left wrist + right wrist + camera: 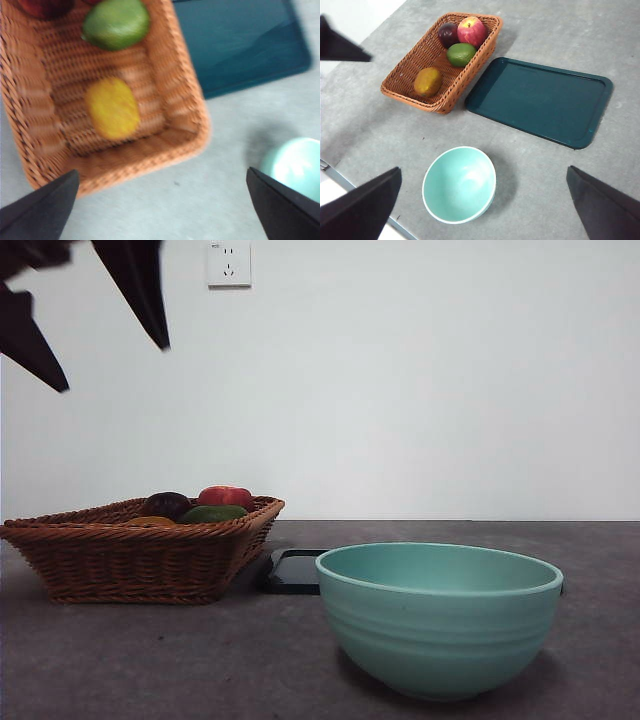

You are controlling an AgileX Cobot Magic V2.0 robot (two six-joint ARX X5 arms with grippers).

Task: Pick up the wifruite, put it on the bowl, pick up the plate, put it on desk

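Left gripper (160, 200): hovering wide open and empty over the basket (30, 125).
Wifruite (112, 108): lying alone at the basket's near end, just ahead of that gripper, long axis along the basket.
Right gripper (482, 200): waiting spread open, empty, high above the bowl (459, 184).
Room: basket floor free at the wifruite's sides; open above.

Low level front view; overhead wrist views
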